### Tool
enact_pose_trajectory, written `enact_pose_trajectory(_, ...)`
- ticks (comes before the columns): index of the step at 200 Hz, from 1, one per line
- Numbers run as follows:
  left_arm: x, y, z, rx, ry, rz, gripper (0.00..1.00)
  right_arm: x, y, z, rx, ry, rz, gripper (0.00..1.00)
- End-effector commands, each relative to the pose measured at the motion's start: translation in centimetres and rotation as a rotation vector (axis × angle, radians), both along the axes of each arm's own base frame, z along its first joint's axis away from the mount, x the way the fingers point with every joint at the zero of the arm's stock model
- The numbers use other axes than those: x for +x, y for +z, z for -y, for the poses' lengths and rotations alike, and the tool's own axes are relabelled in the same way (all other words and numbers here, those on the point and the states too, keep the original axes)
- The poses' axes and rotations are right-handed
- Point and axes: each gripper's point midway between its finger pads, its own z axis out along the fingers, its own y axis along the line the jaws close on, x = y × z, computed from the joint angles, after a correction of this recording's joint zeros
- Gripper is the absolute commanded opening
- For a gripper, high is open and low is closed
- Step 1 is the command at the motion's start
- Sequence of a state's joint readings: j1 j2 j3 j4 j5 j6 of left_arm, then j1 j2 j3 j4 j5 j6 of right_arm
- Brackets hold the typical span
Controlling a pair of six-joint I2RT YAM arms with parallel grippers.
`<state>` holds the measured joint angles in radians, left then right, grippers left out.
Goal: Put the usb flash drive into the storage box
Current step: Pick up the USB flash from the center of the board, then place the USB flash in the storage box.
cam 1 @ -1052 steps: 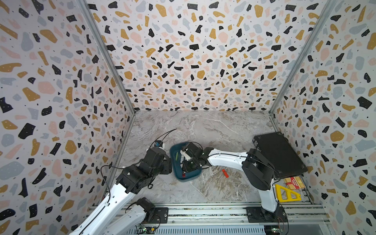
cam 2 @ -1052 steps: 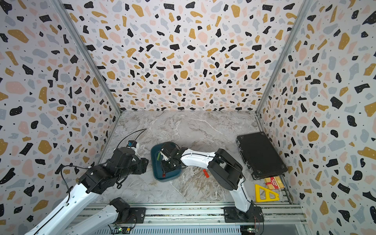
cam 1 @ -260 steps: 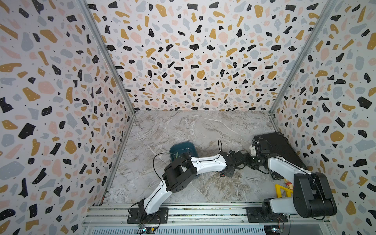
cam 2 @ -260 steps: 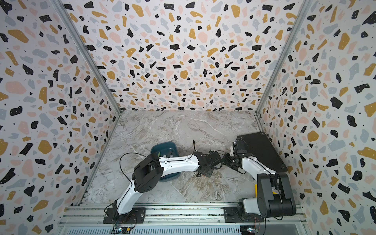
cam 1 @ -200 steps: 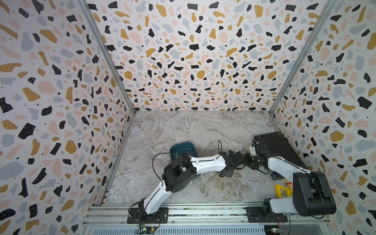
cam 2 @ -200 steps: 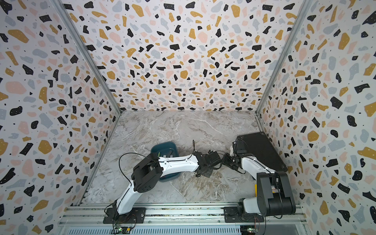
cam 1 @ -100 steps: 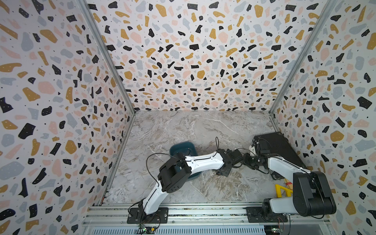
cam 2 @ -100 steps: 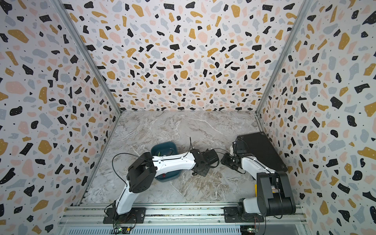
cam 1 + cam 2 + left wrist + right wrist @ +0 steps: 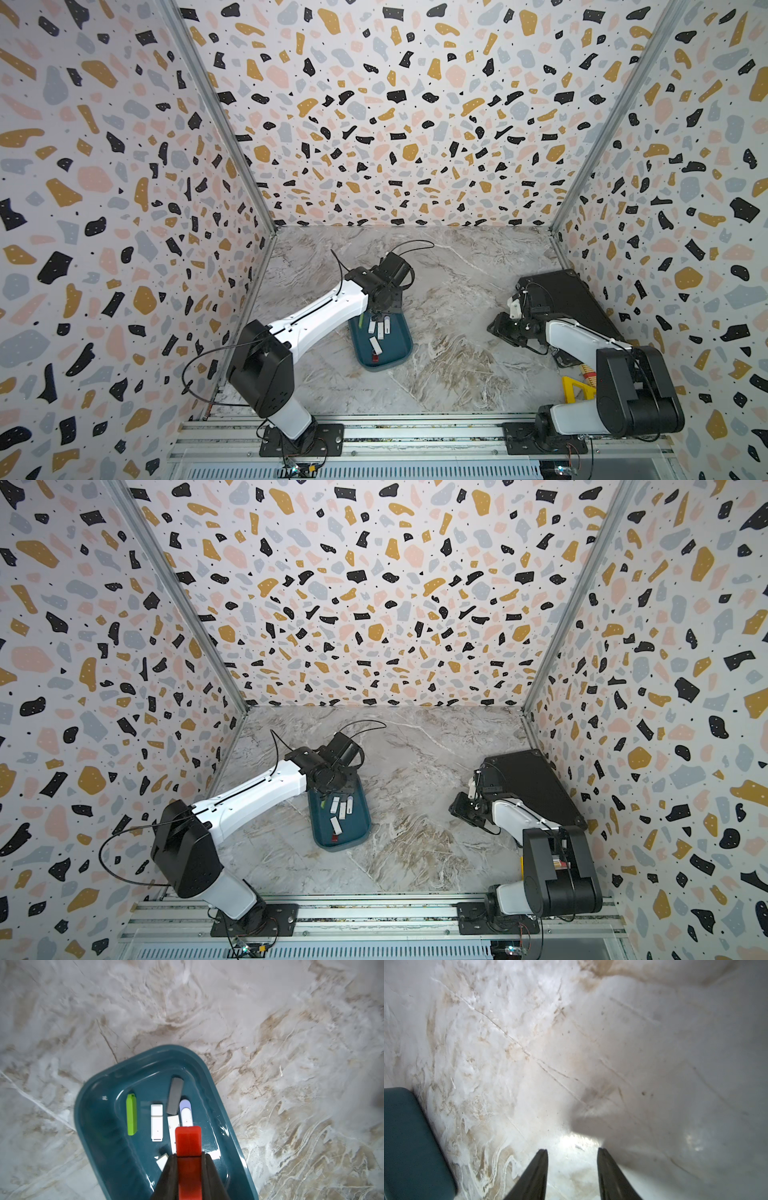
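In the left wrist view my left gripper (image 9: 188, 1155) is shut on a red usb flash drive (image 9: 188, 1138), which sticks out past the fingertips over the inside of the storage box (image 9: 99, 1084). The box is a shallow dark teal tray holding several sticks: a green one (image 9: 131, 1116), white ones and a grey one (image 9: 175, 1096). In both top views the left gripper (image 9: 384, 305) (image 9: 332, 785) hangs over the box's far end (image 9: 401, 353) (image 9: 361, 827), hiding the held drive. My right gripper (image 9: 572, 1150) (image 9: 496, 328) is open and empty, low over bare table right of the box.
A flat black case (image 9: 573, 299) (image 9: 536, 783) lies at the right wall behind the right arm. A yellow triangle ruler (image 9: 575, 388) sits at the front right. The box's corner (image 9: 409, 1136) shows in the right wrist view. Patterned walls close in three sides.
My left arm has swung back from mid-table, close to the right gripper, to over the storage box, carrying the red drive. The right arm has moved from the box to the bare table right of it.
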<state>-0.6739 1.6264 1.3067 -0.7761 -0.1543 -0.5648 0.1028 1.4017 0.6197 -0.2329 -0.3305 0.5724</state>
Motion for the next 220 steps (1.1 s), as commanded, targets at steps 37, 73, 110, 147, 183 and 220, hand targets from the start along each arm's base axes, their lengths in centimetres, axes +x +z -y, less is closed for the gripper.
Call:
enact_pose_trajectory(37, -1.3, -5.5, 1.6, -0.069, -0.010, -0.114, 0.19, -0.2, -0.1, -0.1, 0.008, -0.001, -0.014, 0.44)
enact_pose_trajectory(73, -2.0, -6.6, 1.2, -0.069, -0.001, -0.135, 0.31, -0.2, -0.1, -0.1, 0.006, -0.002, -0.016, 0.44)
enact_pose_trajectory(110, -1.7, -3.5, 1.5, -0.115, -0.022, -0.069, 0.63, -0.2, 0.2, 0.2, -0.013, -0.001, -0.007, 0.45)
enact_pose_trajectory(147, -1.1, 1.8, -0.8, -0.095, -0.012, 0.100, 0.68, 0.2, 1.8, 1.1, -0.071, -0.004, 0.038, 0.45)
enact_pose_trajectory(183, -0.8, 6.1, -6.6, 0.004, 0.081, 0.374, 0.68, 2.1, 6.2, 0.4, -0.111, 0.015, 0.198, 0.46)
enact_pose_trajectory(220, -2.2, 11.0, -14.7, 0.198, 0.236, 0.766, 0.70, 4.6, 11.6, -0.4, -0.336, 0.114, 0.436, 0.48)
